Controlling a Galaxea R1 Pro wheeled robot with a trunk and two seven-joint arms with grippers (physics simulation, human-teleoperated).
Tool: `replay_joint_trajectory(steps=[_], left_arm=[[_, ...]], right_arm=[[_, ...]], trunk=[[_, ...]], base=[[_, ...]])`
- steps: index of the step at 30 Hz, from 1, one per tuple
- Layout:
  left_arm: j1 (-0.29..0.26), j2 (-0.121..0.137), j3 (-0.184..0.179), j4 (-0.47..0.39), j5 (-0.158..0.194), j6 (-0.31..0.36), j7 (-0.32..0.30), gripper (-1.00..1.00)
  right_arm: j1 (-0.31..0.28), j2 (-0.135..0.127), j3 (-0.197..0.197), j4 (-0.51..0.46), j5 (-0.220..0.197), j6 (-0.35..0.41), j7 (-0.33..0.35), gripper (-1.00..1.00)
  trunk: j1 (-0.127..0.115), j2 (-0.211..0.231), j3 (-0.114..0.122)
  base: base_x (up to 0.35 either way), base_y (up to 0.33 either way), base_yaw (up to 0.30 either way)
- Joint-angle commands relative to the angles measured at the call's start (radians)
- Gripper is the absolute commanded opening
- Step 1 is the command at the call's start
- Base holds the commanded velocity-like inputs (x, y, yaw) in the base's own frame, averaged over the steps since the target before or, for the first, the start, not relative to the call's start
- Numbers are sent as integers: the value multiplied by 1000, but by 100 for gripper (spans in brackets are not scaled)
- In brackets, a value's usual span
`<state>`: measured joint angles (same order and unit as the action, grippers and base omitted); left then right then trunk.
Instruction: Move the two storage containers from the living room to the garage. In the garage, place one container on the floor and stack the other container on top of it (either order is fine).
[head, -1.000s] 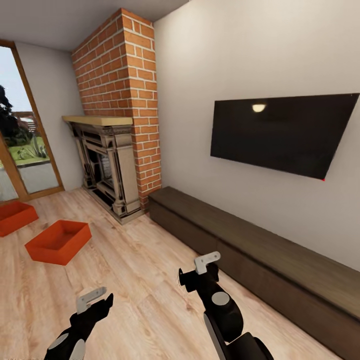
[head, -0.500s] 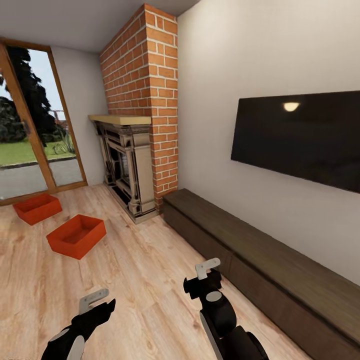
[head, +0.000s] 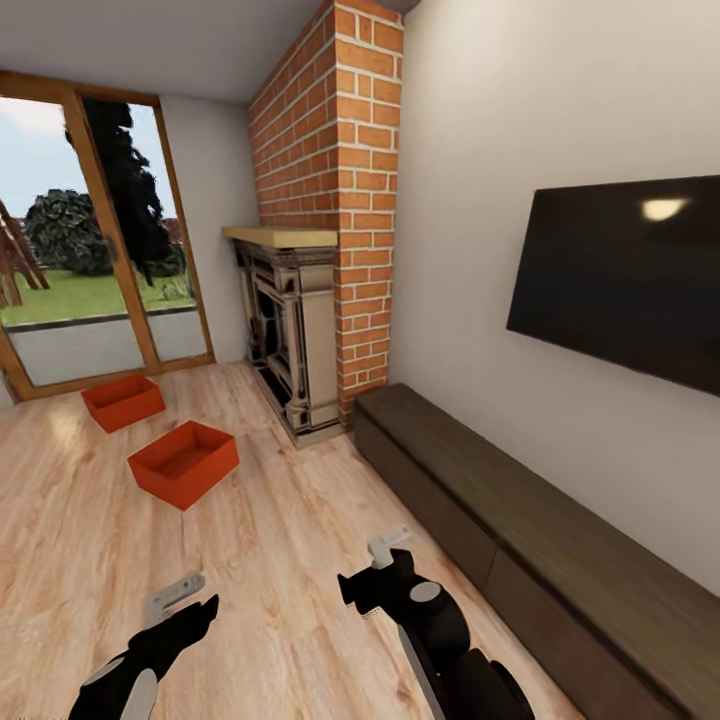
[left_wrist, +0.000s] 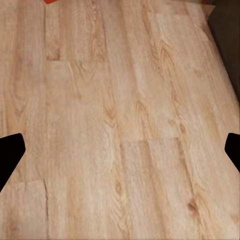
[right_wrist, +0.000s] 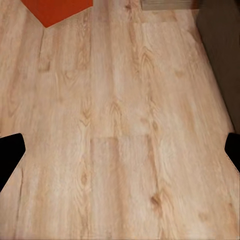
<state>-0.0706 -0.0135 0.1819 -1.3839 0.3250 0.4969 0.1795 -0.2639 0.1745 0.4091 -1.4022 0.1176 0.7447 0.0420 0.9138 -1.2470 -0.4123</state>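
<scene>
Two orange-red storage containers sit on the pale wood plank floor (head: 280, 560): the near container (head: 184, 462) angled, long axis toward the brick fireplace (head: 300, 330), the far container (head: 123, 401) by the glass doors (head: 95, 260). Left gripper (head: 180, 600) and right gripper (head: 375, 570) hover low, both spread wide and empty.

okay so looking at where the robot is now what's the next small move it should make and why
Probably roll the base forward and a bit left toward the nearer orange-red rectangular storage bin. It sits on the light wood plank floor well ahead of the left gripper and right gripper, both open and holding nothing. The second orange-red bin lies farther off by the wood-framed glass doors.
</scene>
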Motion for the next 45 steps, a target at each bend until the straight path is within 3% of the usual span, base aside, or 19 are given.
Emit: replay_joint_trajectory(steps=[1,10,45], left_arm=[[0,0,1,1,0,0,0,100],[0,0,5,20,1,0,-2,100],[0,0,7,43,3,0,-8,100]], right_arm=[[0,0,0,-2,1,-3,1,100],[0,0,3,-10,-1,-67,-15,100],[0,0,4,-9,4,-72,-16,100]], trunk=[[0,0,-1],[0,0,-2],[0,0,-4]], base=[[278,-222,267],[283,-207,273],[335,-30,285]])
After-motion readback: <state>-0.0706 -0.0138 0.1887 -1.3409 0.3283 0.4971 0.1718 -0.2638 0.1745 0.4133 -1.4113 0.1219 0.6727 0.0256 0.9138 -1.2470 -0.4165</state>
